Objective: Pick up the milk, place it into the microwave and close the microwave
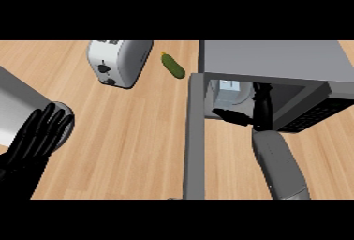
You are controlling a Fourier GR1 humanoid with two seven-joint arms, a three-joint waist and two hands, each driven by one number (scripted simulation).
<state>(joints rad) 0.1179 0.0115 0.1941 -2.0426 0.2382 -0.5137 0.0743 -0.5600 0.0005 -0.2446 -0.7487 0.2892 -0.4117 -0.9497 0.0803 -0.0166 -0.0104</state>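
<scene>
Nearest to me, at the lower left, my left hand (36, 136) rests open with its black fingers straight and spread, over the edge of a round grey canister (66, 123) on the light wooden tabletop (131, 145). It has no part in the work as I see it.

From the lower edge on the other side my grey right forearm runs up into the grey box-shaped microwave (276, 63), whose long grey door (195, 140) stands swung out toward me, wide open. My right hand (257, 108) is inside the cavity mouth; a thumb juts left and the fingers point inward, but the roof shadows them, so I cannot tell whether they are apart or closed.

Just beyond the hand, deep in the cavity, stands the pale white-and-blue milk carton (230, 90), upright as far as I can make out. I judge it a light paperboard box, stiff at its corners yet yielding in the flat panels (squeeze those and it will dent or slide). Best held across two opposite sides at mid height, clear of the top fold.

Farther off on the tabletop sit a white and silver toaster (117, 62) and, near it, a small green cucumber (173, 65), well apart from the door.
</scene>
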